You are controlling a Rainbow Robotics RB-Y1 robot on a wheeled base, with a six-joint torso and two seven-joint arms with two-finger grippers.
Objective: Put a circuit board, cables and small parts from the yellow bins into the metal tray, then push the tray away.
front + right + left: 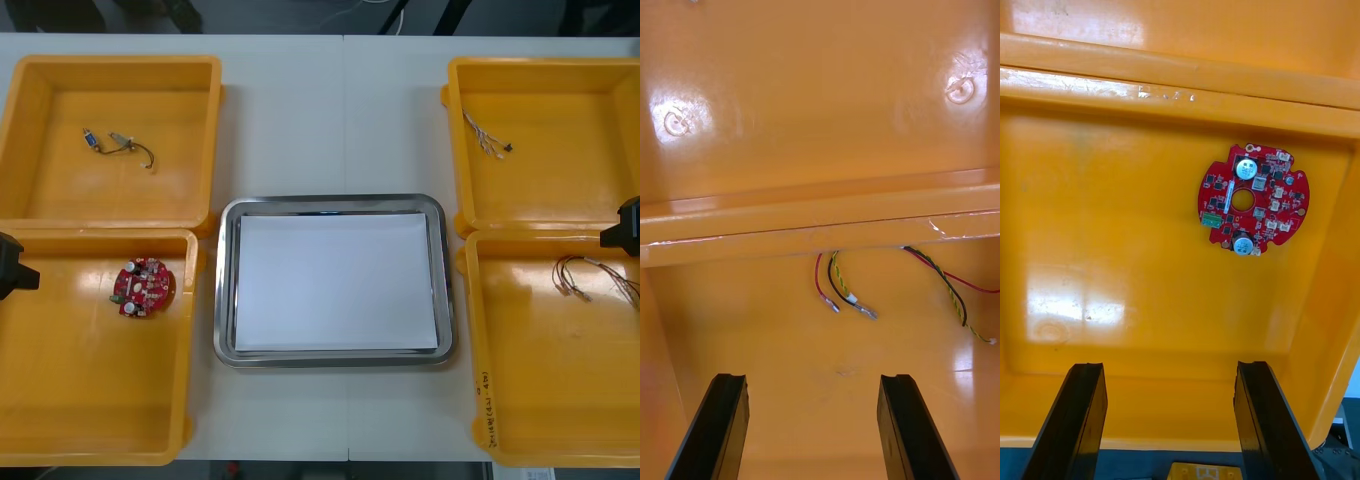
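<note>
1. Four counted from above: yellow bins, two each side of table. Metal tray between them, white inside, holding nothing. Judged as opening step: no pick made yet.
2. Same view, contents:
   - small metal parts in far left bin
   - circuit board flat in near left bin
   - pale twisted cable in far right bin
   - red and yellow cable in near right bin
   - left gripper at table's left edge, over near left bin
   - right gripper at right edge, about over the wall between the right bins
3. Right wrist view: fingers apart, gripping nothing. Red and yellow cable, with a black strand, on bin floor ahead of them, tucked close under the wall.
4. Left wrist view: fingers apart, nothing between. Circuit board flat on floor ahead, nearer one finger's line than the other, close to a corner.
5. Next, by judgement: lower one gripper, centre over its target, close. Flat board probably calls for an edge grip. Cable so near the wall leaves little room.
</note>
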